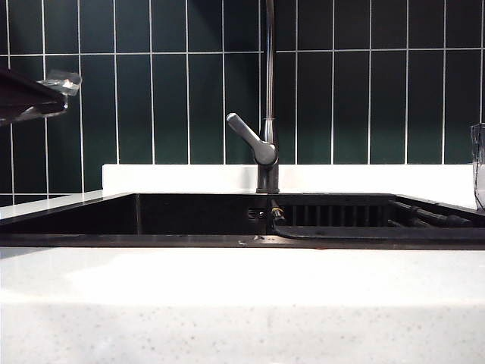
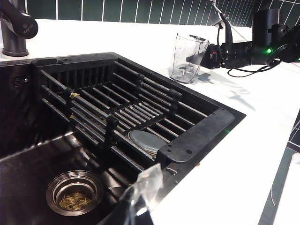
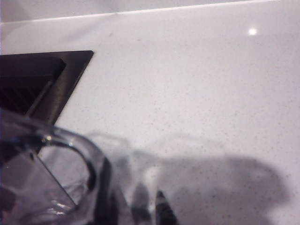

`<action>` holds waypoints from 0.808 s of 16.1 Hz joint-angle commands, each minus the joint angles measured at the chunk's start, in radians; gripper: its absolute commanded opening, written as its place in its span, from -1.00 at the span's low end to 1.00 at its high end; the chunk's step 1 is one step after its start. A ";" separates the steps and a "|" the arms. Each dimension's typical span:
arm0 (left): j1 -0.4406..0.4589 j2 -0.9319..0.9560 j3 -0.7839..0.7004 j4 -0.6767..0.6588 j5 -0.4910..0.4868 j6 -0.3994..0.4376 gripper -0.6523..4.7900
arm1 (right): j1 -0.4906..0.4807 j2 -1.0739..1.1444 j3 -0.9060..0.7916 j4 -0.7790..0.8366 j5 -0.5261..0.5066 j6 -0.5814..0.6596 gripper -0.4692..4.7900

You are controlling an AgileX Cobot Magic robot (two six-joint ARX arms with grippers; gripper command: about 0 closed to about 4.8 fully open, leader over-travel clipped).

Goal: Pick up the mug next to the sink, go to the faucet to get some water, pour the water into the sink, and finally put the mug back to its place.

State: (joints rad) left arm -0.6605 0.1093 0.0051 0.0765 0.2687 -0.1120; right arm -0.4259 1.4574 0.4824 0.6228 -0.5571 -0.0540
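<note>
Mug [image 2: 188, 57]: upright on white counter [image 2: 243, 154], right of sink [image 2: 206, 133]. Right gripper [image 2: 199, 56]: at mug, fingers spread around it. Left gripper [image 2: 143, 197]: over sink's near-left part, fingers pressed together, empty.

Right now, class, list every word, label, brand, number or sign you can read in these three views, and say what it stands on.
None: no readable text in any view.
The mug, faucet, sink and white counter carry no lettering.
The right gripper's arm shows only a green light, no label.
</note>
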 commanded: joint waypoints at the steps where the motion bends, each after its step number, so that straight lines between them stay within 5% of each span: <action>1: -0.001 0.001 0.002 0.006 0.005 0.007 -0.78 | 0.001 -0.005 0.000 -0.014 -0.003 -0.002 -0.34; 9: -0.001 0.001 0.002 -0.005 0.005 0.007 -0.78 | 0.000 -0.051 -0.023 -0.018 0.005 -0.006 -0.34; 13: -0.001 0.001 0.002 -0.009 0.005 0.007 -0.78 | 0.000 -0.084 -0.026 -0.072 0.005 -0.003 -0.16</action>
State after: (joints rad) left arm -0.6605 0.1089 0.0051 0.0628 0.2687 -0.1081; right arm -0.4259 1.3819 0.4572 0.5636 -0.5495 -0.0574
